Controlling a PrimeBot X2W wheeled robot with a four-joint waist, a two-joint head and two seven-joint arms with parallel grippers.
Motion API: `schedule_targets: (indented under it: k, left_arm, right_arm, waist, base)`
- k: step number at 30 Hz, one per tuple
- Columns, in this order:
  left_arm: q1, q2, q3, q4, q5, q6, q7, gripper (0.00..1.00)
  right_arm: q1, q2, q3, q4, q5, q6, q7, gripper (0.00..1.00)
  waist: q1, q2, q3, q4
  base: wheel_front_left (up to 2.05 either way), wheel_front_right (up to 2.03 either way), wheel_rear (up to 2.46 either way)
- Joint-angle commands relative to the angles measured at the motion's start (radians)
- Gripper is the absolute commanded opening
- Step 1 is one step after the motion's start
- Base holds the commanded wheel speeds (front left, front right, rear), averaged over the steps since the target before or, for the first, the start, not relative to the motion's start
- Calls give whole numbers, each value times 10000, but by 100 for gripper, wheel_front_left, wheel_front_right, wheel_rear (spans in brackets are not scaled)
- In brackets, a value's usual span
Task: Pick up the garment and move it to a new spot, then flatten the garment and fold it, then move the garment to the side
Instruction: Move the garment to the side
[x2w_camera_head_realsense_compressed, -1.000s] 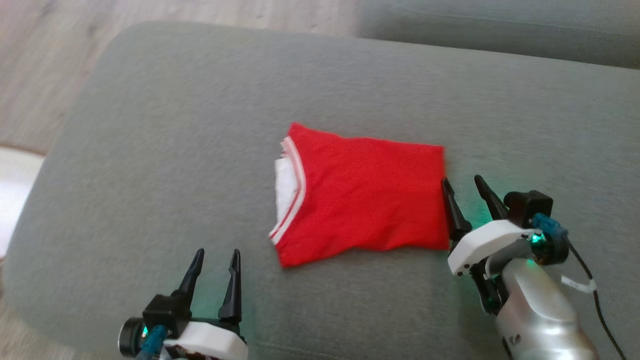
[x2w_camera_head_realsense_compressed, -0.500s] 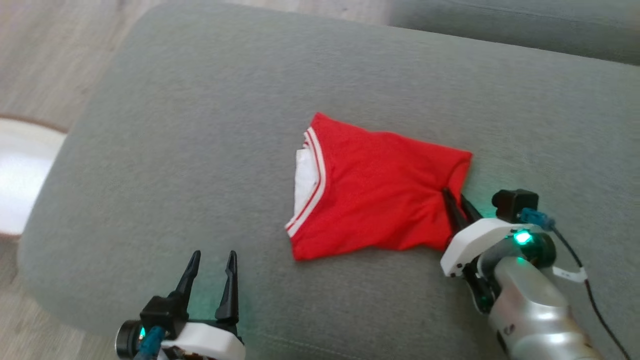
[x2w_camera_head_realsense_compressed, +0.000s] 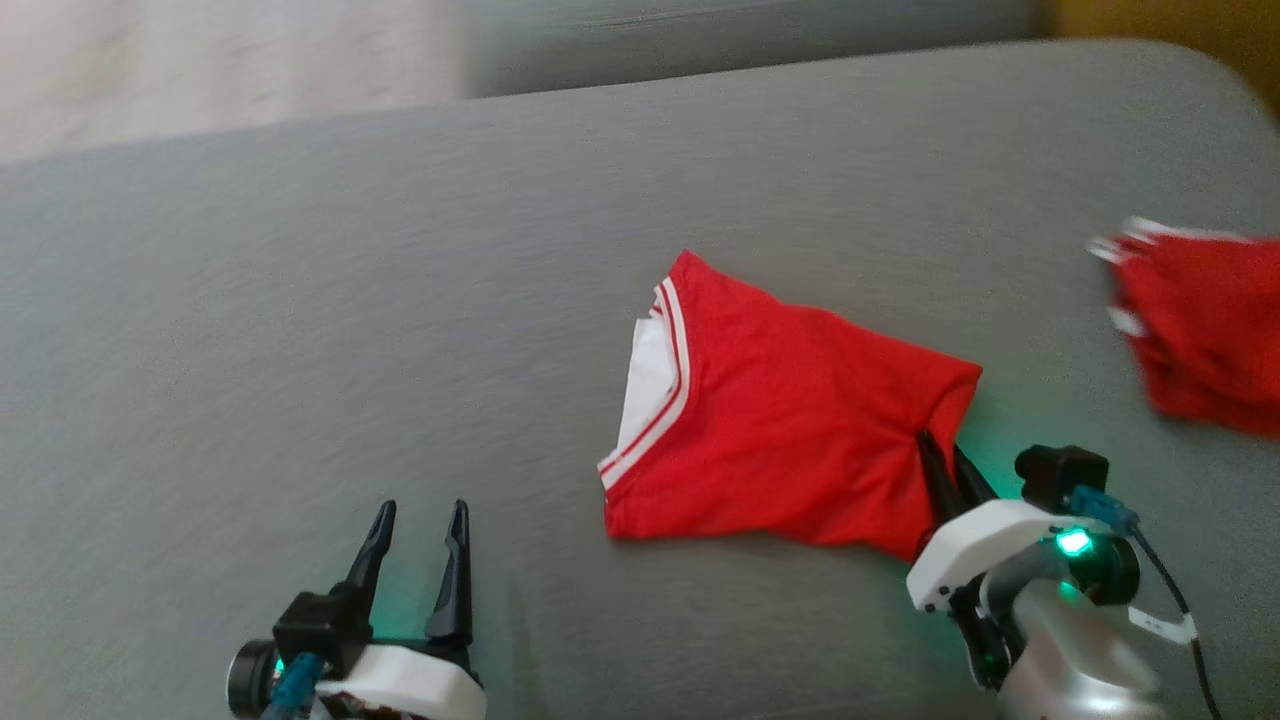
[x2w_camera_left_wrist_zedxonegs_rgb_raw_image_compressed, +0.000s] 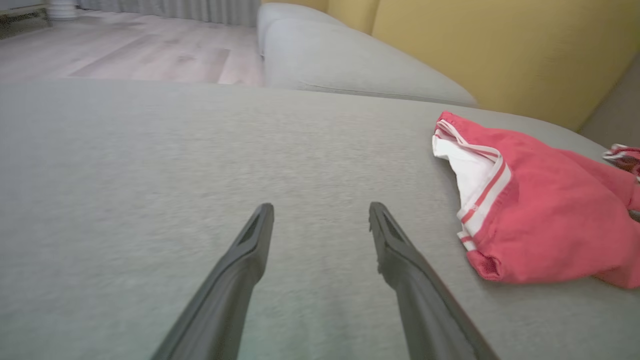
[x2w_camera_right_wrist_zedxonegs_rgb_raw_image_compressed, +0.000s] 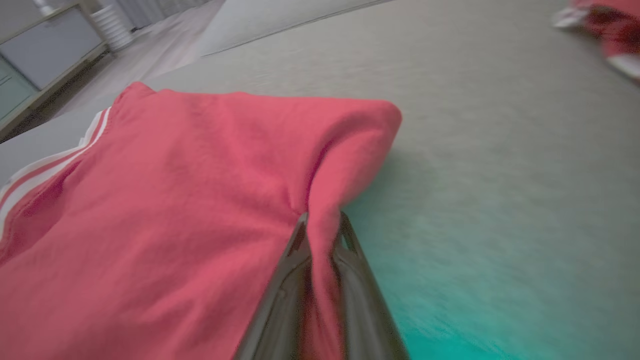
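— Seating?
— One wide grey fabric cushion (x2w_camera_head_realsense_compressed: 300, 300), fine weave. A second grey cushion (x2w_camera_left_wrist_zedxonegs_rgb_raw_image_compressed: 350, 65) sits just behind it.
— Backing?
— One mustard-yellow panel (x2w_camera_left_wrist_zedxonegs_rgb_raw_image_compressed: 500, 50); wall or backrest, I can't tell.
— Floor?
— Pale wood planks (x2w_camera_left_wrist_zedxonegs_rgb_raw_image_compressed: 125, 50), soft daylight on them. Grey pleated curtain (x2w_camera_left_wrist_zedxonegs_rgb_raw_image_compressed: 165, 9) at the far edge. One low grey-fronted cabinet (x2w_camera_right_wrist_zedxonegs_rgb_raw_image_compressed: 45, 45) off to the side.

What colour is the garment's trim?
The trim is white with a red stripe; clearest in the left wrist view.
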Motion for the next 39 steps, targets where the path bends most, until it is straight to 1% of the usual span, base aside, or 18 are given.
schedule_targets:
  k: [1, 2, 5, 7, 10, 14, 19, 23, 25, 27, 31, 35, 36, 37, 39]
  left_arm:
    - [-340, 22, 164, -296, -95, -65, -97, 100]
    - [-340, 22, 164, -296, -95, -65, -97, 100]
    - [-438, 22, 94, -296, -141, -97, -97, 100]
    - [-466, 22, 26, -295, -162, -90, -97, 100]
    - [-554, 22, -84, -242, -143, -106, -97, 100]
    - [-706, 22, -188, -185, -101, -133, -97, 100]
    - [-756, 22, -76, -61, 6, -163, -97, 100]
    - [-724, 22, 75, -2, 119, -187, -97, 100]
    - [-732, 22, 123, -12, 158, -209, -97, 100]
    - [-778, 22, 178, -15, 170, -226, -97, 100]
    - [-916, 22, 219, -83, 163, -245, -97, 100]
    - [-1006, 22, 268, -142, 207, -246, -97, 100]
    - [-1024, 22, 288, -145, 222, -247, -97, 100]
    - [-1034, 22, 315, -152, 232, -246, -97, 100]
    - [-1044, 22, 410, -183, 237, -213, -97, 100]
  right_arm:
    - [88, -36, 103, -394, 11, -7, -107, 0]
    - [88, -36, 103, -394, 11, -7, -107, 0]
    - [293, -36, 154, -583, 57, -7, -107, 0]
    - [401, -35, 148, -684, 94, -7, -107, 0]
    - [458, -35, 103, -857, 115, -7, -108, 0]
    - [251, -36, 15, -1019, 119, -7, -108, 0]
    - [-621, -312, 102, -1353, -56, -7, -108, 0]
    - [-1789, -1005, 415, -1315, -394, -7, -108, 0]
    - [-2482, -1507, 467, -1117, -605, -7, -61, 0]
    - [-3166, -2066, 282, -755, -913, -7, 92, 0]
    - [-4271, -3043, -802, 237, -1595, -7, 262, 0]
    - [-4844, -3642, -2245, 1020, -2576, -7, 208, 0]
    - [-4901, -3708, -2626, 1123, -2884, -7, 168, 69]
    - [-4937, -3705, -3025, 1216, -3142, -7, 143, 100]
    - [-4938, -3568, -3657, 1200, -3655, -7, 59, 100]
  waist:
    - [0, 0, -195, -2141]
    - [0, 0, -195, -2141]
    - [0, 0, -136, -2934]
    - [0, 0, -93, -3332]
    - [0, 0, 15, -3668]
    - [0, 0, 205, -3656]
    - [0, 0, 412, -3280]
    - [0, 0, 562, -2896]
    - [0, 0, 654, -2705]
    - [0, 0, 755, -2530]
    - [0, 0, 927, -2170]
    - [0, 0, 1047, -1939]
    - [0, 0, 1062, -1889]
    - [0, 0, 1073, -1849]
    - [0, 0, 1075, -1793]
  base:
    - [0, 0, 0]
    - [0, 0, 0]
    - [0, 0, 0]
    - [0, 0, 0]
    - [0, 0, 0]
    - [0, 0, 0]
    - [0, 0, 0]
    - [0, 0, 0]
    - [0, 0, 0]
    - [0, 0, 0]
    - [0, 0, 0]
    - [0, 0, 0]
    - [0, 0, 0]
    - [0, 0, 0]
    - [0, 0, 0]
